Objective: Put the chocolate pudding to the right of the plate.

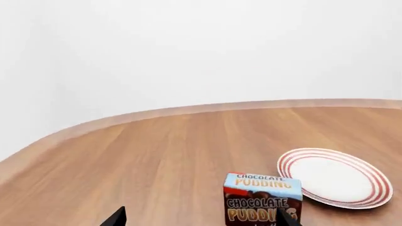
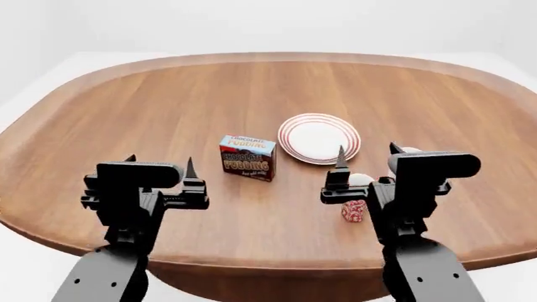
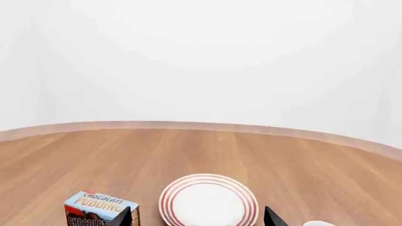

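Note:
The chocolate pudding is a small brown carton with a light blue top, standing on the wooden table just left of the plate, which is white with red rings. My left gripper is open and empty, nearer to me and to the left of the carton. My right gripper is open and empty, just in front of the plate's near right edge. The left wrist view shows the carton beside the plate, with the gripper open. The right wrist view shows the plate between my open right gripper's fingertips and the carton beside it.
A red patterned mug stands near the table's front edge by my right arm. A white mug is partly hidden behind the right gripper; its rim shows in the right wrist view. The round wooden table stretches far back.

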